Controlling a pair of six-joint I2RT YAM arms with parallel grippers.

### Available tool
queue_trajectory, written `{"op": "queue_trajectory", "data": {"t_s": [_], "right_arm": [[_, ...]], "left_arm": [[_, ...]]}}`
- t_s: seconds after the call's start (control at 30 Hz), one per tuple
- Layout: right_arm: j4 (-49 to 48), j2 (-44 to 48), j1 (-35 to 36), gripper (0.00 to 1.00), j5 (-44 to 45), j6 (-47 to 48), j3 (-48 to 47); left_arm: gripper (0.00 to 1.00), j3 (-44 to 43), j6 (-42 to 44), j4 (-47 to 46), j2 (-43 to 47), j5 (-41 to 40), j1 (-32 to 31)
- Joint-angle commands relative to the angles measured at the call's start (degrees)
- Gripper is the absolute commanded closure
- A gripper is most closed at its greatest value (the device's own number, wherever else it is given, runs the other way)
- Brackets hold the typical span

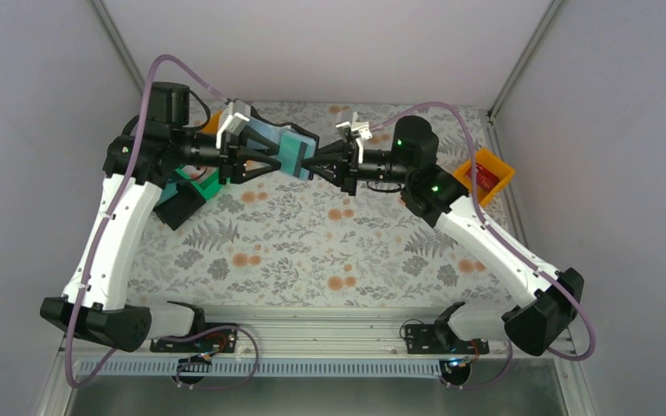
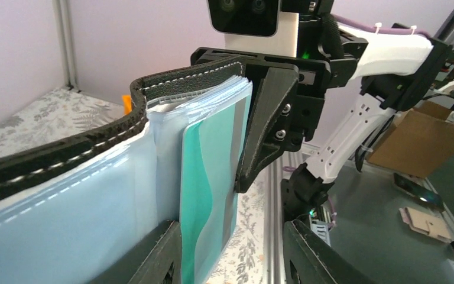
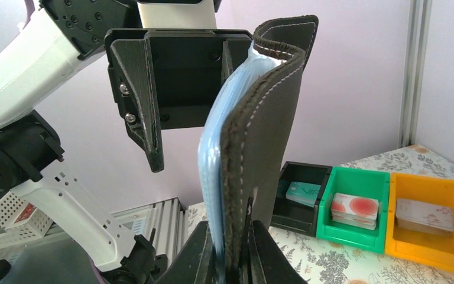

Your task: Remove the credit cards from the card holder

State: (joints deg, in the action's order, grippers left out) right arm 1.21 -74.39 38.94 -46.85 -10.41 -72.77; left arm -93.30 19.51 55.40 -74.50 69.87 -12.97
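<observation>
The card holder [image 1: 292, 149] hangs open in the air between both arms, black outside [image 3: 267, 136], grey-blue pockets inside [image 2: 83, 207]. My right gripper [image 1: 316, 165] is shut on its right edge. A teal credit card [image 2: 206, 189] sticks partway out of an inner pocket. My left gripper [image 2: 230, 229] stands open around that card: the card lies beside the left finger [image 2: 161, 254], and the other finger [image 2: 312, 254] is well clear of it. No red credit card shows in the holder.
On the table's left stand a black bin [image 3: 304, 195] with a teal card, a green bin [image 3: 354, 207] with red-spotted cards and an orange bin [image 3: 428, 219] with a grey stack. Another orange bin [image 1: 484, 176] sits at the right edge. Enclosure walls rise behind.
</observation>
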Motion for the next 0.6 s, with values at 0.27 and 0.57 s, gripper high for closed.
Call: {"op": "queue_trajectory", "data": {"t_s": [0.27, 0.57], "right_arm": [[0.84, 2.70, 3.69, 0.96, -10.19, 3.96, 1.62], [0.22, 3.43, 3.70, 0.96, -10.32, 4.10, 2.46]], "left_arm": [[0.55, 0.65, 2.56, -6.20, -0.47, -9.31, -1.83], [0.58, 2.36, 2.86, -6.14, -0.42, -7.23, -2.69]]}}
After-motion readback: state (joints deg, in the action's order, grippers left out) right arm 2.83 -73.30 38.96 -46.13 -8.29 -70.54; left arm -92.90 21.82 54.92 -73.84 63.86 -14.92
